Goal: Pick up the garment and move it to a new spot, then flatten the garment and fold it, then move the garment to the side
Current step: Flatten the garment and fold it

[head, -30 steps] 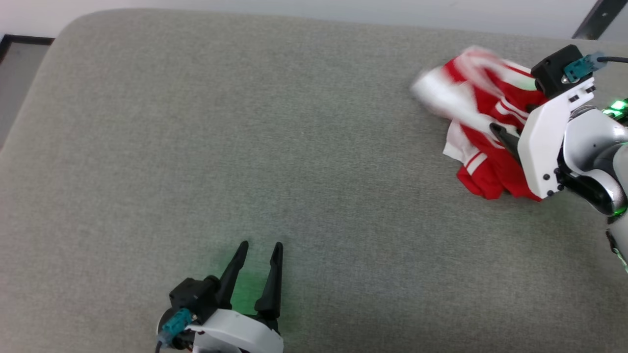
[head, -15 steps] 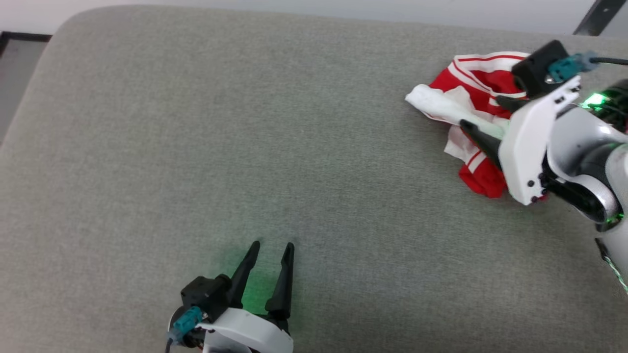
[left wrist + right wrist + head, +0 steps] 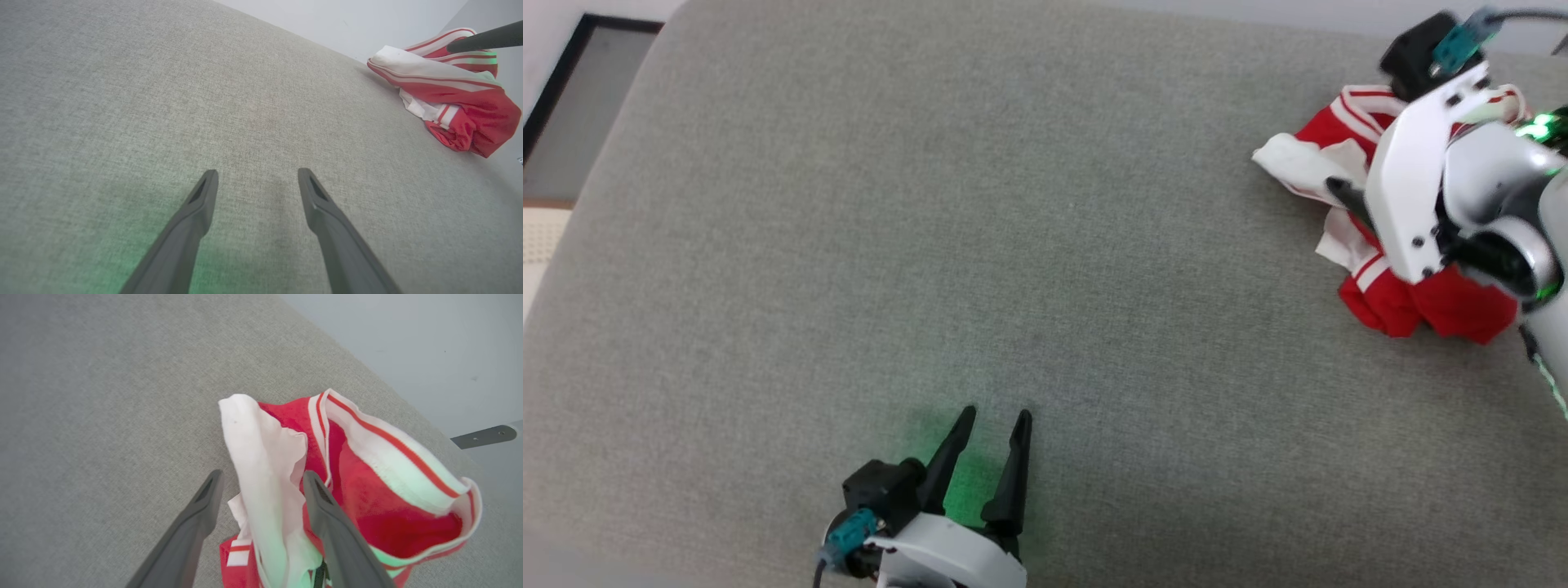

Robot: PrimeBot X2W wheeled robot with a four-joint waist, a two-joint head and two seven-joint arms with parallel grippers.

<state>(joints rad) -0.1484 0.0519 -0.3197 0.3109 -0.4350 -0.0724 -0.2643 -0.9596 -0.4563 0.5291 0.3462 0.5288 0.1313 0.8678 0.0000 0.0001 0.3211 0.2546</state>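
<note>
On grey upholstery point(image 3: 931, 204) near wall point(image 3: 408, 343), garment point(image 3: 1388, 306)

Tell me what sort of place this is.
Likely an indoor room: a broad grey padded surface, like a mattress or couch seat, against a plain pale wall, with a crumpled red-and-white shirt on it.

Left end effector point(image 3: 996, 414) fingers spread; right end effector point(image 3: 262, 475) likewise, arm outstretched.

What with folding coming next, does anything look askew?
The garment lies bunched in a crumpled heap by the far right edge of the grey cushion, not flat; the open right hand hovers over a white fold. Nothing looks damaged.
</note>
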